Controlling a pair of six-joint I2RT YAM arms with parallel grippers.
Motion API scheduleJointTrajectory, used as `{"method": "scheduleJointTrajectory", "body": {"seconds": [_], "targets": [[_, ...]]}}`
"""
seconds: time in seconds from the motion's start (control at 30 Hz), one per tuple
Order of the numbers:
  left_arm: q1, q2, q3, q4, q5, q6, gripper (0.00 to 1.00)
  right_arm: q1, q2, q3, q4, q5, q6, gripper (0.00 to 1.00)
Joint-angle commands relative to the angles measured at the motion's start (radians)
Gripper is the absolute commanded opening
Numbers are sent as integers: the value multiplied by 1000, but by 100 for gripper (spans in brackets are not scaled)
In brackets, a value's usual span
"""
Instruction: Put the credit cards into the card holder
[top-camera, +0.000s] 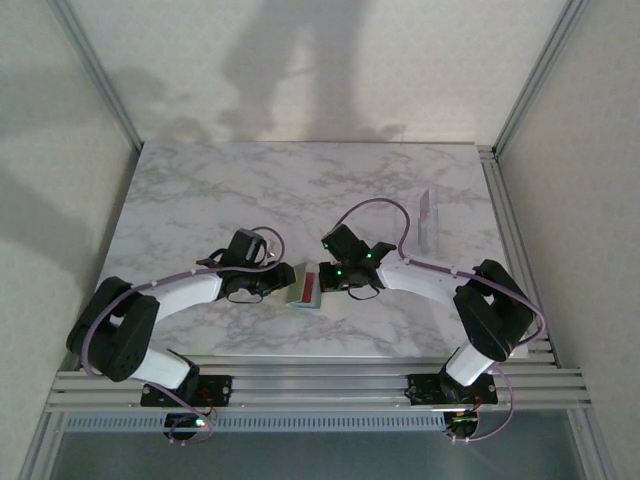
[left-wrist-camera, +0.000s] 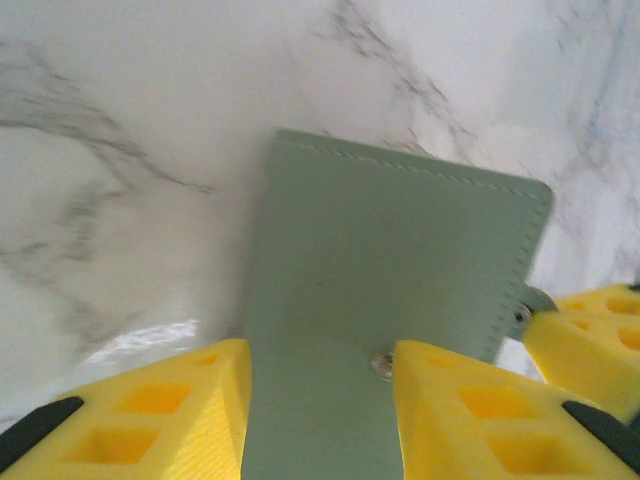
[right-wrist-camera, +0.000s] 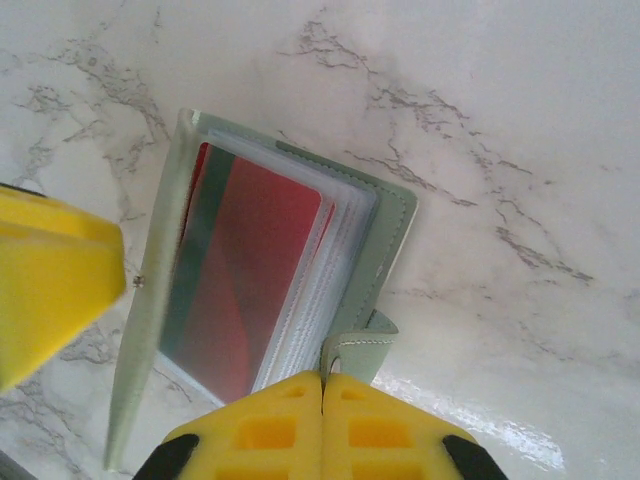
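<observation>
At the near middle of the table (top-camera: 200, 200) the two arms meet over the card holder (right-wrist-camera: 390, 225), which lies open on the marble.

The right gripper (right-wrist-camera: 322, 400) has its jaws pressed together. The holder's snap tab (right-wrist-camera: 358, 350) runs down into the seam between them, so it seems to be pinching the tab to keep the holder steady.

The left gripper (left-wrist-camera: 320, 400) comes in from the other side with its jaws apart. The grey-green cover sits in the gap between them, and I cannot tell whether the fingers are pressing on it or only standing around it.

Inside the holder a stack of clear sleeves (right-wrist-camera: 335, 270) fans open. A red card with a teal band (right-wrist-camera: 255, 270) sits in the front sleeve, seated well down and looking squarely placed. So at least one card is in; whether others sit behind it cannot be made out.

Farther back, well apart from the holder toward the far right of the table, a clear plastic tray lies on the marble.

By my reckoning the task is partly done. The holder's cover still needs to be closed over the sleeves. Neither gripper carries a card at this moment.
</observation>
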Motion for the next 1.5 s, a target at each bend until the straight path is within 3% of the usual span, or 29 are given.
{"method": "scheduleJointTrajectory", "body": {"seconds": [0.0,0.27,0.67,0.97,1.47], "targets": [[9,-11,11,-75,-117,54,40,4,-9,-3,13,-28,-13,0],[-1,35,-37,76,27,27,36,3,11,14,53,-100,-20,1],[-37,89,-45,92,47,34,42,4,56,30,96,-155,-4,2],[-45,114,-63,118,48,5,26,3,94,41,98,-171,-7,5],[-45,97,-87,139,72,-9,20,3,170,104,88,-159,7,20]]}}
